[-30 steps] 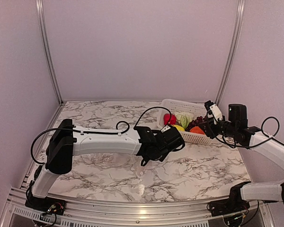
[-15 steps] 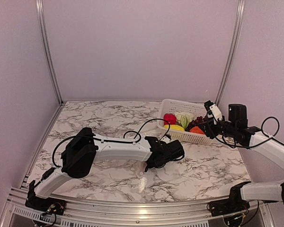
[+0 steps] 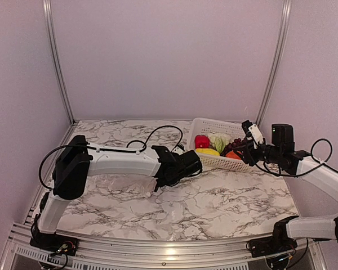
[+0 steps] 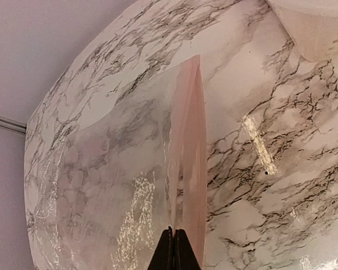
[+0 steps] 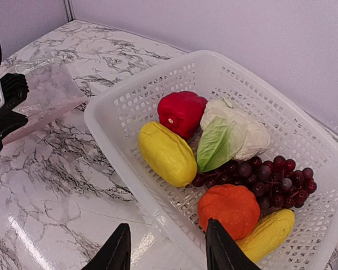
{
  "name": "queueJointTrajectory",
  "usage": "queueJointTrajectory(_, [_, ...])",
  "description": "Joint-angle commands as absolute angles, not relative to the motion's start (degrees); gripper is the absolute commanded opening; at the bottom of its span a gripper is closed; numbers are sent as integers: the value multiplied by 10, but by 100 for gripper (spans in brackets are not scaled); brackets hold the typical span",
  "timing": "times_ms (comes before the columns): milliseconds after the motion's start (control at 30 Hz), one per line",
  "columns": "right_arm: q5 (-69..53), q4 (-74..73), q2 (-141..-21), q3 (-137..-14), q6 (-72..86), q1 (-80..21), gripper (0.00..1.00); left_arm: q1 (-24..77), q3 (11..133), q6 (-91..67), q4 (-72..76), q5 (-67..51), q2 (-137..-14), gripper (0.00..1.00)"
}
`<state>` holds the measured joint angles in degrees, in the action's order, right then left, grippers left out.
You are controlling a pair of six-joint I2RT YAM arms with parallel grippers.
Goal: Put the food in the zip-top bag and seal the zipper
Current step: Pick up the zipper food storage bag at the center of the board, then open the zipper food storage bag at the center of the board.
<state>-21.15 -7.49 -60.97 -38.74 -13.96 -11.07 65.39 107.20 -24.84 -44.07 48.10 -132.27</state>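
Observation:
The zip-top bag (image 4: 118,185) lies crinkled on the marble, its pinkish mouth edge with the zipper (image 4: 186,140) raised into a ridge. My left gripper (image 4: 173,247) is shut on the near end of that edge; in the top view it (image 3: 156,185) sits mid-table beside the bag (image 3: 121,185). The food sits in the white basket (image 5: 118,140): red pepper (image 5: 182,111), yellow piece (image 5: 166,153), cauliflower (image 5: 236,132), grapes (image 5: 273,174), orange piece (image 5: 232,208). My right gripper (image 5: 166,247) hangs open and empty above the basket's near rim.
The basket (image 3: 205,122) stands at the back right near the right wall's metal post. Bare marble lies between the bag and the basket. A black cable (image 3: 158,132) loops over the left arm.
My left gripper has gone from open to shut on the bag's edge, and the left arm has pulled back left, away from the basket. The right arm has not moved.

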Motion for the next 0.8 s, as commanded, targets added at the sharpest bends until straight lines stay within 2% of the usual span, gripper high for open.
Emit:
queueJointTrajectory(0, [-272, -89, -618, -406, -158, -135, 44, 628, 996, -247, -379, 432, -1182, 0])
queueJointTrajectory(167, [-320, -89, -662, -451, -117, -186, 46, 627, 927, -261, -314, 389, -1083, 0])
queueJointTrajectory(367, [-379, -96, -799, -592, -29, -252, 49, 627, 867, -282, -207, 360, -1006, 0])
queueJointTrajectory(567, [-450, -46, -906, -690, 94, -303, 51, 627, 834, -301, -135, 350, -982, 0])
queueJointTrajectory(767, [-473, -22, -980, -742, 140, -337, 52, 627, 837, -306, -117, 336, -990, 0])
